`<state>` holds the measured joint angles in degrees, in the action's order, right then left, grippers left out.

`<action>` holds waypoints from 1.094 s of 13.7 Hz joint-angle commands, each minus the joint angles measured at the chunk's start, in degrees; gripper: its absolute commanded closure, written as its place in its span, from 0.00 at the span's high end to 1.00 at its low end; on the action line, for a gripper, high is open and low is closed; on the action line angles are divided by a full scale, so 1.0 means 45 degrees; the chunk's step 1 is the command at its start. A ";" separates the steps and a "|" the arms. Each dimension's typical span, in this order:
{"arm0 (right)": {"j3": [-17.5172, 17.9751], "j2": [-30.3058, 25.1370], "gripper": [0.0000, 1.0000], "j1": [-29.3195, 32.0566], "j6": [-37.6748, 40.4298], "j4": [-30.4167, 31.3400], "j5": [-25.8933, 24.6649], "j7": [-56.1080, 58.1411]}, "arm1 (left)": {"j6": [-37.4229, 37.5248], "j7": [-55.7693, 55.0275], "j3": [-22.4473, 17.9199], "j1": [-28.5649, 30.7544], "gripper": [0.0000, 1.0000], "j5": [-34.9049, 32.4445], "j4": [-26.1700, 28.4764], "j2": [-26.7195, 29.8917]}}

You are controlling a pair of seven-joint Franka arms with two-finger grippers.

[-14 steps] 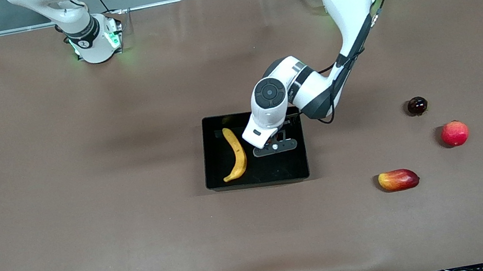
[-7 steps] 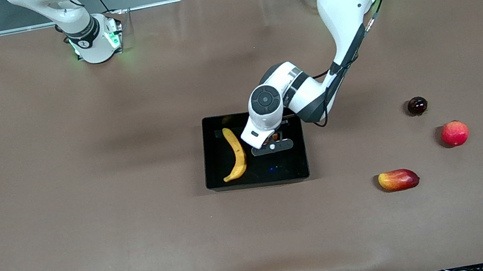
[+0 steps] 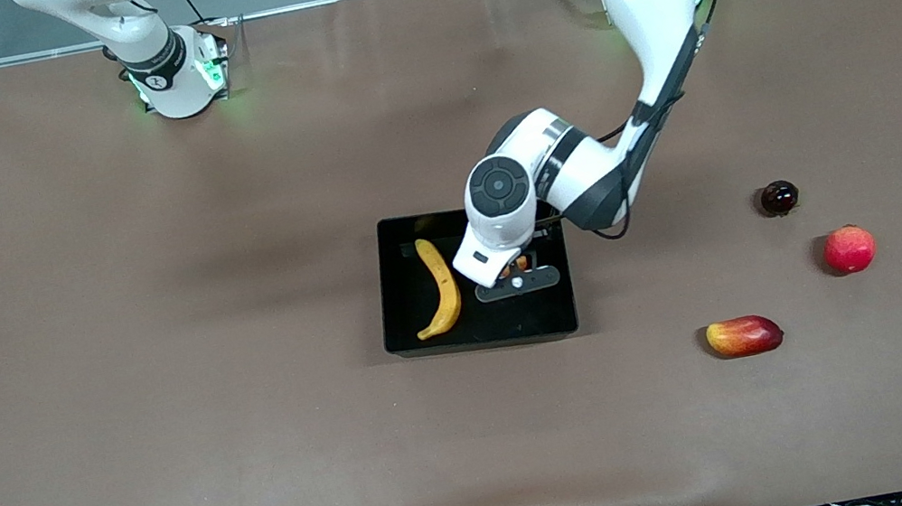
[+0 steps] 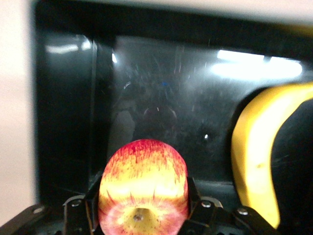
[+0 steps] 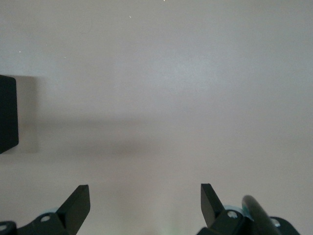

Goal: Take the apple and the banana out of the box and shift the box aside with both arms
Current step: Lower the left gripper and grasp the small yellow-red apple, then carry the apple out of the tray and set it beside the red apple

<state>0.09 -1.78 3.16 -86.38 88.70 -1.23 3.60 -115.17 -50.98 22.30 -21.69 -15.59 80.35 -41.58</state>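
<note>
I have the left gripper (image 4: 143,223) pinching the apple (image 4: 143,188) inside the box (image 3: 399,298), beside the banana (image 3: 440,286). I'd lift straight up to clear the wall. The right gripper (image 5: 145,201) waits with jaws spread over bare table.

Red-and-yellow streaked apple (image 4: 143,188), yellow banana (image 3: 440,286), glossy black box (image 3: 430,344).

high front camera facing robots, 2 wrist cameras, box (image 3: 404,297) shared
</note>
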 commanded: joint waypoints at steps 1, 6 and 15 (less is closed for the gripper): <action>0.0194 0.0161 1.00 0.0295 0.0093 -0.0298 -0.0039 -0.0155 | 0.0612 0.0409 0.0024 0.0929 0.00 -0.0131 -0.0023 0.1500; 0.0194 0.0161 1.00 0.0275 0.0093 -0.0298 -0.0039 -0.0155 | 0.2990 0.3800 0.0083 0.3642 0.00 -0.0051 0.0366 0.2870; 0.0194 0.0180 1.00 0.0275 0.0093 -0.0298 -0.0039 -0.0155 | -0.0691 0.7364 0.0083 0.8179 0.00 -0.0732 0.4739 0.3146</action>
<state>0.10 -1.63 3.30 -86.38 88.69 -1.23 3.60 -114.11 -17.97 22.02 14.44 -16.52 96.56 -29.24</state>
